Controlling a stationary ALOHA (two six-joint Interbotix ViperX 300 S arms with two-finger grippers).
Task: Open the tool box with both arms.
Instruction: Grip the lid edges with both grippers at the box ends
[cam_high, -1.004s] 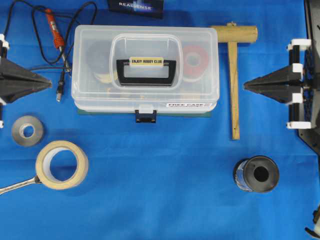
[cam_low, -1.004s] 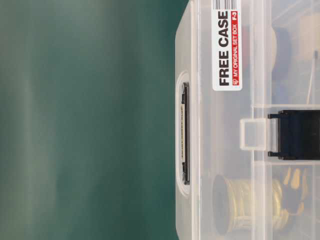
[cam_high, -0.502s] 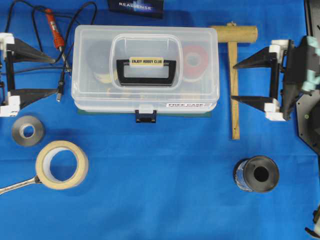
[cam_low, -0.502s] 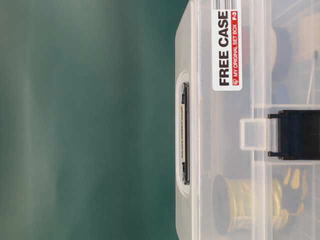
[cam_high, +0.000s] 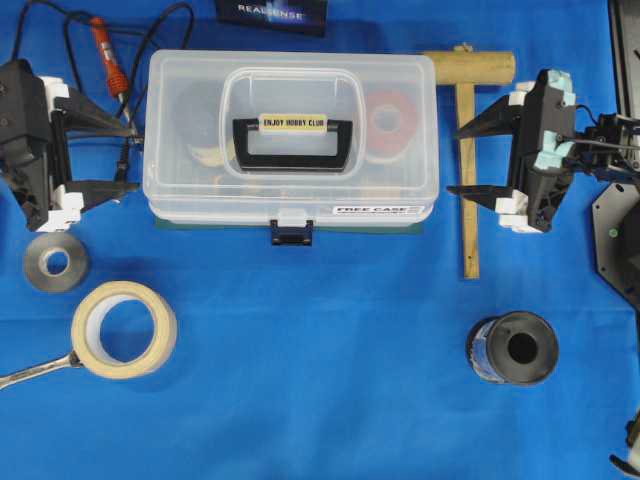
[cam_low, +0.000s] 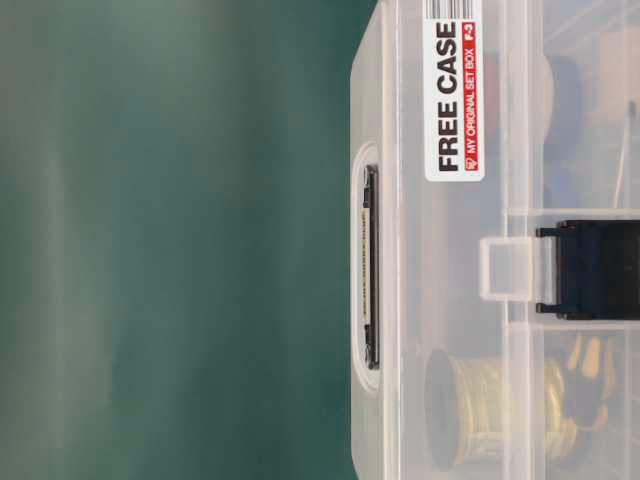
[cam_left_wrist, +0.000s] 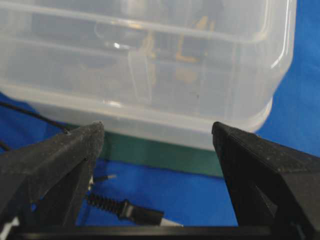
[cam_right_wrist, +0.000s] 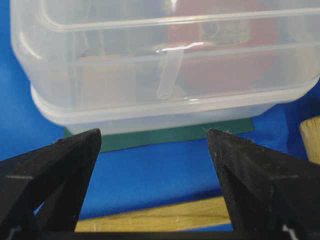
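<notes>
Tool box (cam_high: 290, 140): being judged rigid, slick, moderately loaded — left and right ends are being taken as the hold.
Left end effector (cam_high: 128, 157): being held wide, empty.
Right end effector (cam_high: 455, 160): being held wide, empty.

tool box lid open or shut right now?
Shut. The tool box lid sits flush on its base, and the dark blue latch hangs undone below the front seam.

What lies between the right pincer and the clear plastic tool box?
Only a small gap; the wooden mallet's handle lies under the right pincer's fingers, overhead view.
</notes>
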